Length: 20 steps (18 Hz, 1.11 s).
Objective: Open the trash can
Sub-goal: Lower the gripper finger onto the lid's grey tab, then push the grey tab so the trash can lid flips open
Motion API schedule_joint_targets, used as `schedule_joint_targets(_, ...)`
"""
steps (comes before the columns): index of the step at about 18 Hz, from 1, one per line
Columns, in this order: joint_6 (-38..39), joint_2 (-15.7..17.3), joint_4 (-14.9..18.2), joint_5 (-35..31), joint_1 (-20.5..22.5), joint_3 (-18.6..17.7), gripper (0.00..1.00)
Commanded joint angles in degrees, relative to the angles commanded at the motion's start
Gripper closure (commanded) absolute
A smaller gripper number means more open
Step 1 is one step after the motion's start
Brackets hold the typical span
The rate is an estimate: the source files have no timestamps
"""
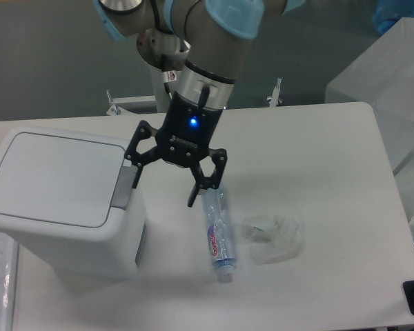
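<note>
Seen from a single fixed camera set high at the front of the white worktop [317, 138], angled steeply down and facing the arm's base column [171, 76] at the far edge, near enough that the worktop fills most of the frame, cropped at left and bottom.

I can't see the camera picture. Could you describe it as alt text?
A robot arm's open gripper hovers beside the grey button strip of a closed white trash can on a white table. A clear bottle and crumpled plastic wrap lie nearby.
</note>
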<state>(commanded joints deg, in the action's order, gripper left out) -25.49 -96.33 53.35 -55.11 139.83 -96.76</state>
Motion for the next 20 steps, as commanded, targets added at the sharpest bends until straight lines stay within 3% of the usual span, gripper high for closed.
schedule_joint_targets(20, 1.0, -1.2, 0.1, 0.1, -0.6, 0.6, 0.00)
